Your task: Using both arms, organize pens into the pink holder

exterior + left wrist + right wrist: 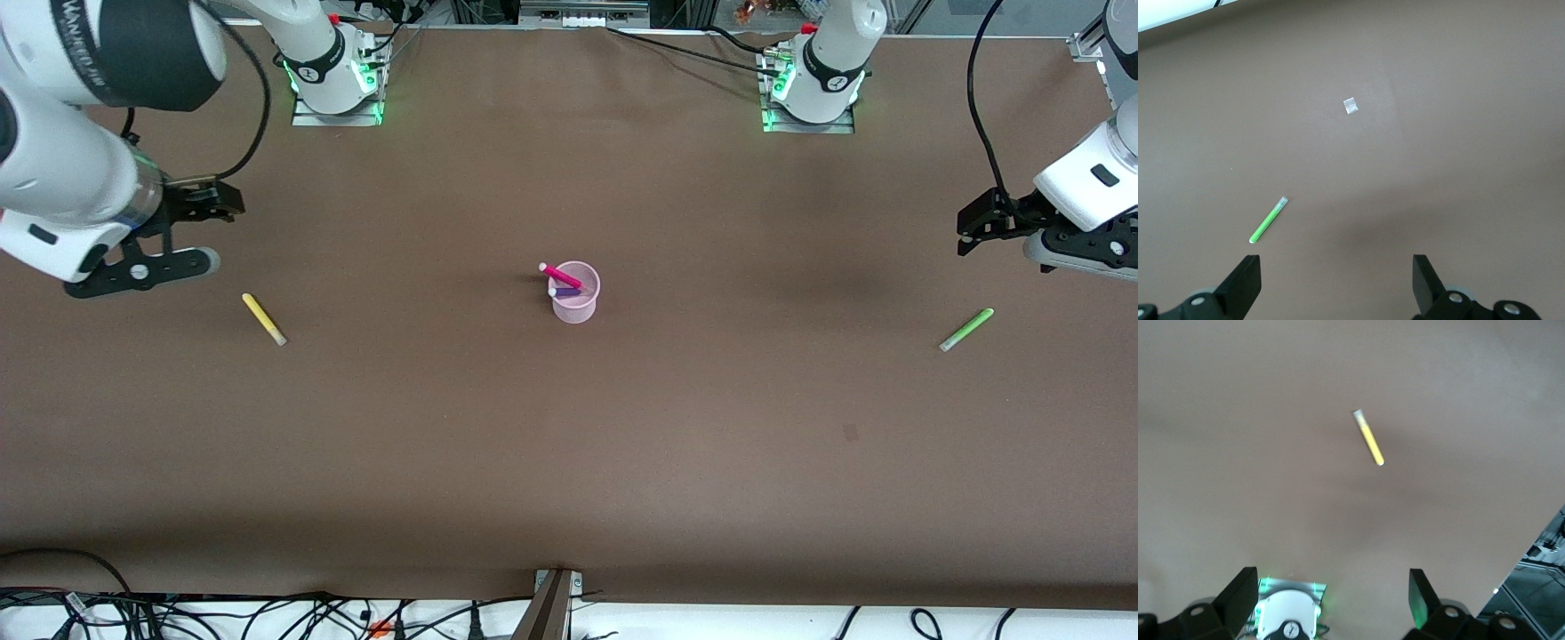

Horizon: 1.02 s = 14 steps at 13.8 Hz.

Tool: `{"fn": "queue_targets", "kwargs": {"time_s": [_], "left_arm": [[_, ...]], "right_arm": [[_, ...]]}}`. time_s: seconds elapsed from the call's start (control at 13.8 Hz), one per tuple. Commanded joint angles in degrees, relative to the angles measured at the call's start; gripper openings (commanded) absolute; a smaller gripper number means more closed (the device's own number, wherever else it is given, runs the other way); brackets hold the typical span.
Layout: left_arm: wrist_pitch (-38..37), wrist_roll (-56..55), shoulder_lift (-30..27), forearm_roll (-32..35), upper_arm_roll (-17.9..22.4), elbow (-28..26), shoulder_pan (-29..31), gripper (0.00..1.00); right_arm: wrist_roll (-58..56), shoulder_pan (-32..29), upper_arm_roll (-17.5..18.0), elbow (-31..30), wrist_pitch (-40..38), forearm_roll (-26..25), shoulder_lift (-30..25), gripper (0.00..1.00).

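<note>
Midway, both grippers, left [1337,283] and right [1331,603], hung wide open and empty at the frame's edges; either thin pen, green [966,330] or yellow [264,319], could roll from closing fingers.

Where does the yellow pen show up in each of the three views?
Front view: the yellow pen lies on the table toward the right arm's end, apart from the pink holder.
Left wrist view: not in it.
Right wrist view: the pen lies alone on bare table.
Shared landmark: the brown table.
</note>
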Motion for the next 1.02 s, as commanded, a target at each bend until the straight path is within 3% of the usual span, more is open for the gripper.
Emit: {"fn": "queue_targets", "kwargs": {"time_s": [0.0,0.07,0.22,0.44,0.73,0.8,0.95], "left_arm": [[-0.4,0.1,-0.8,1.0,-0.2,-0.3,-0.2,1.00],[-0.4,0.1,-0.9,1.0,-0.2,-0.3,-0.2,1.00],[-0.5,0.1,-0.8,1.0,-0.1,0.0,-0.2,1.00],[-0.5,0.0,-0.8,1.0,-0.1,0.1,-0.2,1.00],[-0.5,0.0,-0.8,1.0,-0.1,0.1,-0.2,1.00],[-0.5,0.0,-0.8,1.0,-0.1,0.1,-0.2,1.00],[-0.5,-0.1,-0.8,1.0,-0.1,0.1,-0.2,1.00]], "right_arm": [[0.6,0.9,-3.4,-18.2,10.3,1.0,-12.5,0.99],[1.1,0.9,-4.4,-21.0,12.2,1.0,-14.2,0.99],[1.6,0.9,-6.2,-23.8,13.7,1.0,-15.0,0.90],[3.6,0.9,-7.3,-27.4,16.8,1.0,-17.1,0.91],[10.2,-0.2,-6.0,-27.4,16.7,1.0,-17.2,0.93],[10.3,-3.8,-2.5,-27.4,16.7,1.0,-17.2,0.93],[10.3,-13.6,8.2,-27.4,17.2,1.0,-17.2,0.93]]}}
